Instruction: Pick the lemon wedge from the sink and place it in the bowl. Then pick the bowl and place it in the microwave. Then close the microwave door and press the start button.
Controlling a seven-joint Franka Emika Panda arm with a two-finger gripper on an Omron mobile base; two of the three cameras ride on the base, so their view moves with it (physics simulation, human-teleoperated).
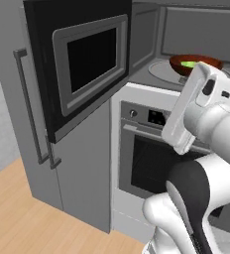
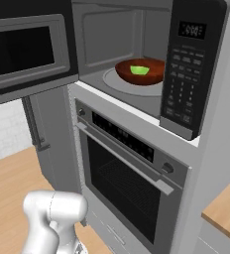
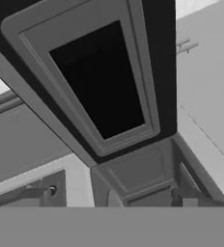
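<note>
The microwave (image 2: pixel 186 69) stands with its door (image 1: pixel 87 64) swung wide open to the left. Inside, on the pale turntable (image 2: pixel 112 79), sits the dark reddish-brown bowl (image 2: pixel 139 74) with the small green lemon wedge (image 2: pixel 139 70) in it. From the left base view the bowl (image 1: pixel 194 63) and wedge (image 1: pixel 189 64) show just behind my arm. In the hand view my gripper (image 3: pixel 111 198) is open, its fingertips (image 3: pixel 24 197) far apart with nothing between them, and it faces the door's inner window (image 3: pixel 99 77). The sink is out of view.
A wall oven (image 2: pixel 132 163) with a bar handle sits right under the microwave. Tall grey cabinet doors with long handles (image 1: pixel 30 104) stand left of the open door. The keypad panel (image 2: pixel 184 94) runs down the microwave's right side. A wooden counter corner (image 2: pixel 226 208) lies at lower right.
</note>
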